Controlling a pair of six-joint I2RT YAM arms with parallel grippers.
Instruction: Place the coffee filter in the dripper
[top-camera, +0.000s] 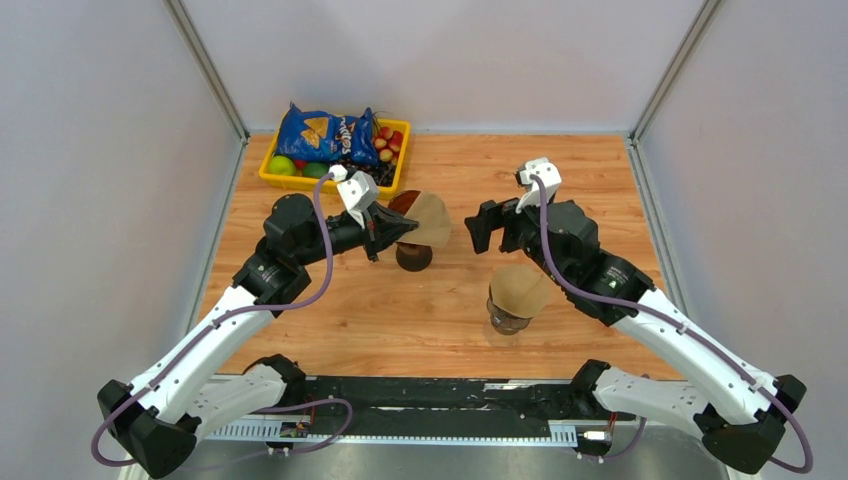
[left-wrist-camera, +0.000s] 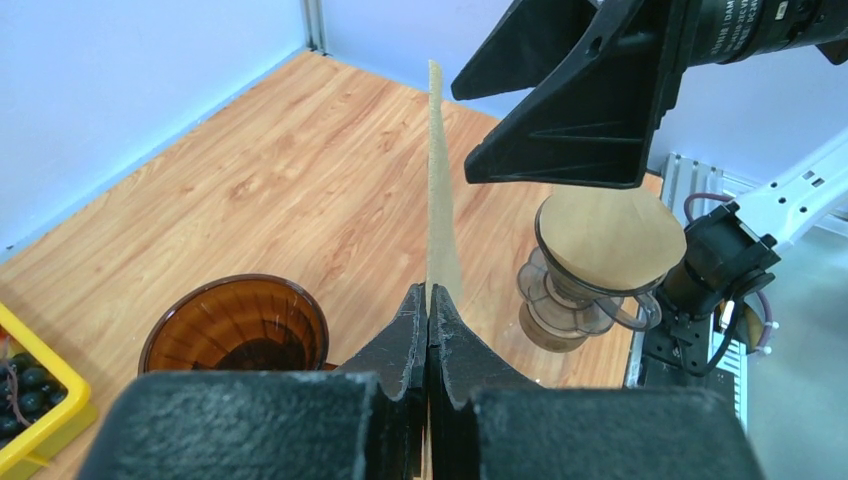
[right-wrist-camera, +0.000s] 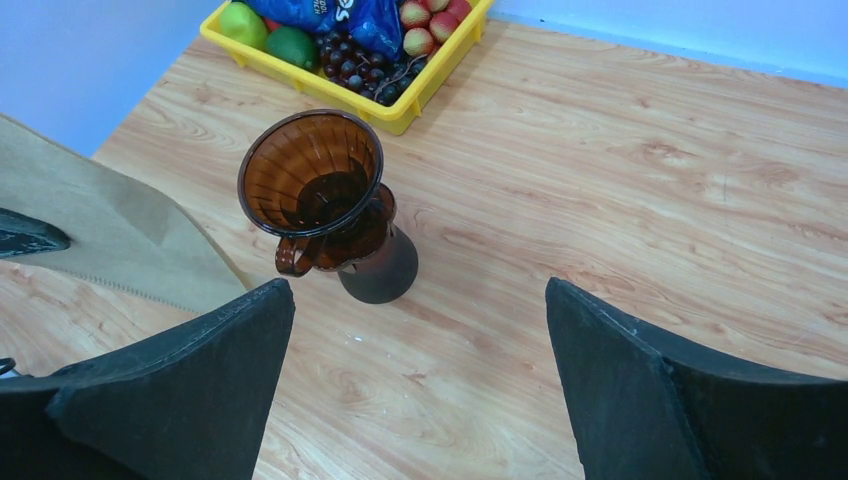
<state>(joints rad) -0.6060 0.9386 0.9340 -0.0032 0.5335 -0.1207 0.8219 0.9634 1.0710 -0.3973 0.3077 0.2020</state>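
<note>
My left gripper (left-wrist-camera: 429, 295) is shut on the lower edge of a brown paper coffee filter (left-wrist-camera: 437, 180), which stands edge-on above the fingers. In the top view the filter (top-camera: 432, 218) hangs just above and right of the amber dripper (top-camera: 412, 256), with the left gripper (top-camera: 405, 228) beside it. The dripper (right-wrist-camera: 315, 185) stands upright and holds nothing, its handle toward the front of the table. That gripper is open with only bare table between its fingers. The right gripper (top-camera: 483, 226) faces the filter from the right.
A second, clear dripper (top-camera: 508, 318) capped by a brown filter cone (top-camera: 518, 288) stands under the right arm. A yellow tray (top-camera: 272, 180) with a blue snack bag (top-camera: 325, 132) and fruit sits at the back left. Walls enclose the table on three sides.
</note>
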